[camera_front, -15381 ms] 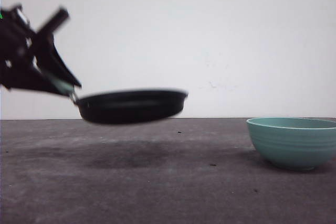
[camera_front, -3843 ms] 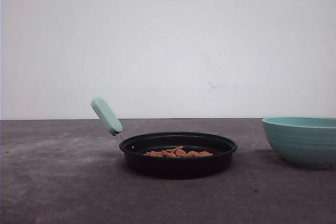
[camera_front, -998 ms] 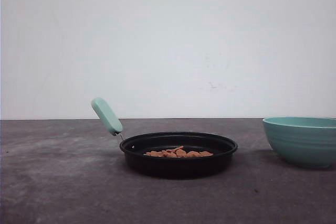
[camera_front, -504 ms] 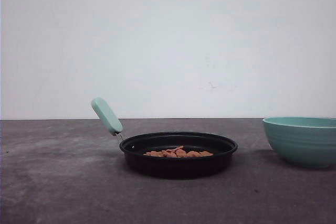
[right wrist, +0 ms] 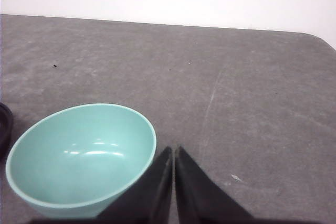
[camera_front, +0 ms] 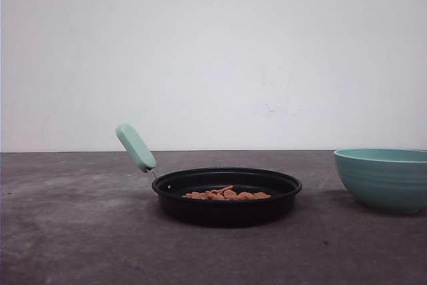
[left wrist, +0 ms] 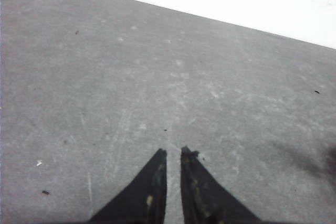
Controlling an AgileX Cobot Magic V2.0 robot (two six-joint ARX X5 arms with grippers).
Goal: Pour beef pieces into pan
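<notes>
Grey table [camera_front: 67,245], pan [camera_front: 227,198] handle [camera_front: 135,147] angled up-left, beef pieces [camera_front: 227,195] inside, both pincers closed, empty.

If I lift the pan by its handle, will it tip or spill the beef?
Probably nose-heavy: the pan extends well past its short handle, set at one edge. The loose beef would likely slide if tilted, though the rim should hold it. It looks rigid.

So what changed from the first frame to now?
The pan, then held up at the left by the left arm, now sits on the table with beef inside, let go. The bowl shifted slightly right. Nothing moved in the last seconds.
</notes>
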